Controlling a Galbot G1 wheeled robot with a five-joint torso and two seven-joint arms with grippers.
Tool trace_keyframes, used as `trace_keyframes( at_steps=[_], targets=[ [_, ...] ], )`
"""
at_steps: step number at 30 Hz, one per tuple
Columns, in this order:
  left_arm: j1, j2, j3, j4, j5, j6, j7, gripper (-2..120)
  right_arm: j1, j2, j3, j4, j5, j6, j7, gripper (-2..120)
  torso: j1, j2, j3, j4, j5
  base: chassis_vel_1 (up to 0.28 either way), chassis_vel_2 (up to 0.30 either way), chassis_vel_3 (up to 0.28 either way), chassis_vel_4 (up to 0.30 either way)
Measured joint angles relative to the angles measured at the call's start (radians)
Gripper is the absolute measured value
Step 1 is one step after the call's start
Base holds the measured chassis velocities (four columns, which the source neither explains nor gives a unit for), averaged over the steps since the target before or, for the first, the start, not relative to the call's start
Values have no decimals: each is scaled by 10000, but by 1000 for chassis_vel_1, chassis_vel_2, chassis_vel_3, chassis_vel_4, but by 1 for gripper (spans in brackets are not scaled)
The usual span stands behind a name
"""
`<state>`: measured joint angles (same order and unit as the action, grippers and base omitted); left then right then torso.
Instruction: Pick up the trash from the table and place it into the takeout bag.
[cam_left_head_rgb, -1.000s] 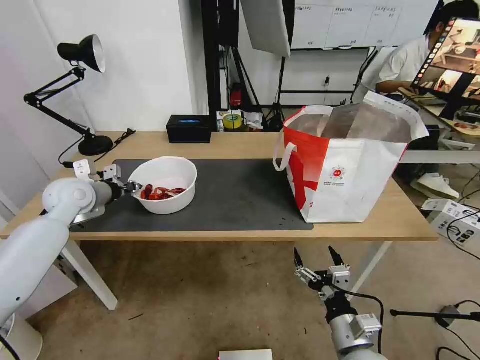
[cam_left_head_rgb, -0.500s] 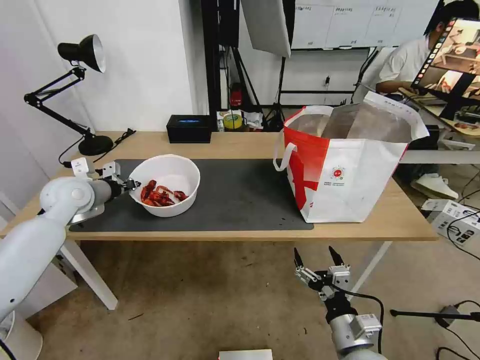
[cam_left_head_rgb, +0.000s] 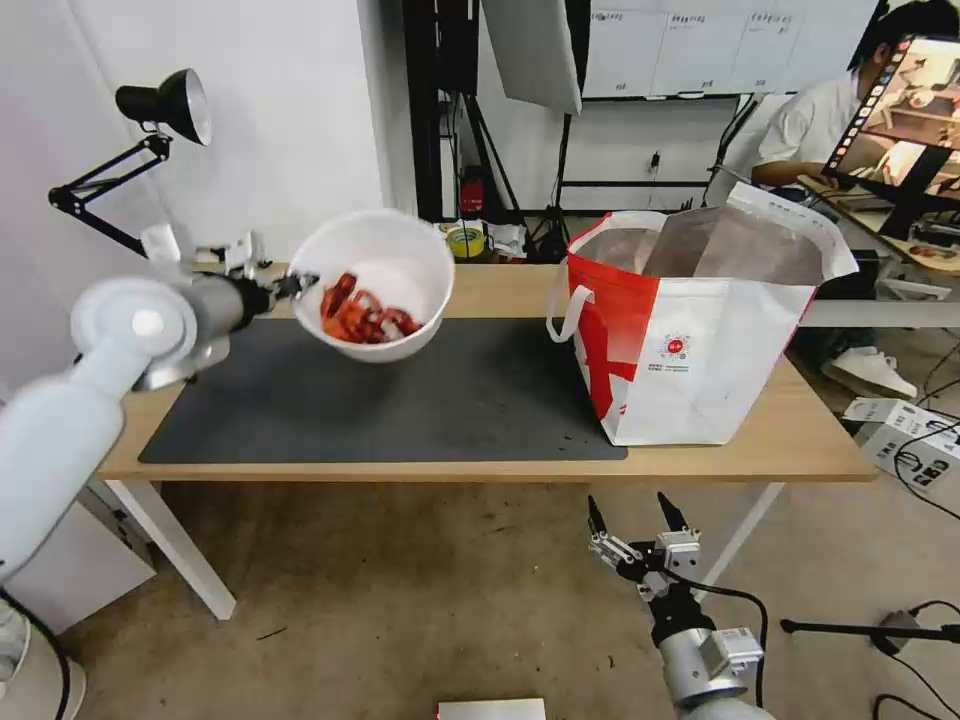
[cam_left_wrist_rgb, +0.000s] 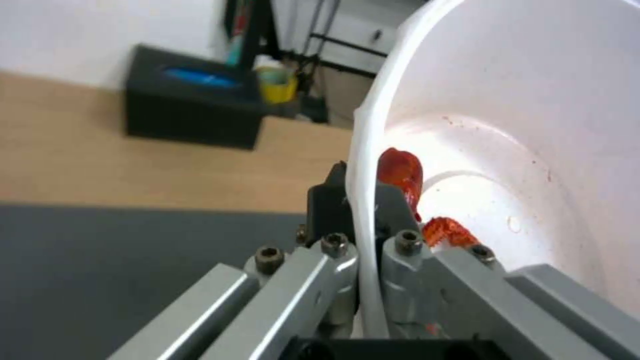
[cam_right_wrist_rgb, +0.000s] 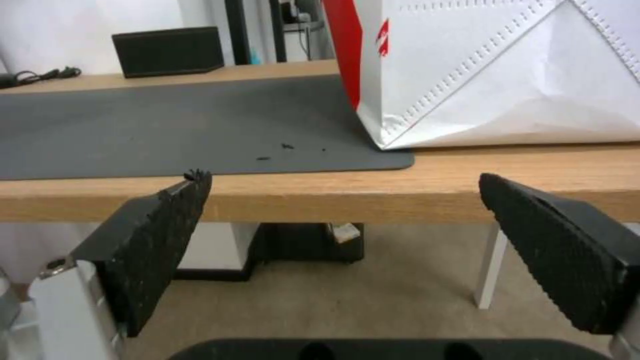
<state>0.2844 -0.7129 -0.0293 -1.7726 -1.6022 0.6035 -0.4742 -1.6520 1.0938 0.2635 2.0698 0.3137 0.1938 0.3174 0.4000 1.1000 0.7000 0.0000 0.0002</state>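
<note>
Glossy plastic bowl (cam_left_head_rgb: 375, 285), matt mat (cam_left_head_rgb: 400, 400), wood table (cam_left_head_rgb: 760, 450)

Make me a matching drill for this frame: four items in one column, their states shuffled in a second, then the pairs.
Items:
1. white bowl
2. left gripper
3. right gripper
4. takeout bag

States:
A. open, parked below the table edge
B. standing on the table, mouth open
C. held in the air, tilted, red scraps inside
D. clamped on a rim

Pairs: 1-C, 2-D, 3-A, 4-B
</note>
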Motion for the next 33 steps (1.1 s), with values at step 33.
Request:
trace_keyframes(
  at_steps=[33],
  targets=[
    [-4818,-5949,3960,3630,995,-1174,-926,0,0,0,0,0,1,1,0,100,0,-1,0,-1,1,0,0,0,0]
  ],
)
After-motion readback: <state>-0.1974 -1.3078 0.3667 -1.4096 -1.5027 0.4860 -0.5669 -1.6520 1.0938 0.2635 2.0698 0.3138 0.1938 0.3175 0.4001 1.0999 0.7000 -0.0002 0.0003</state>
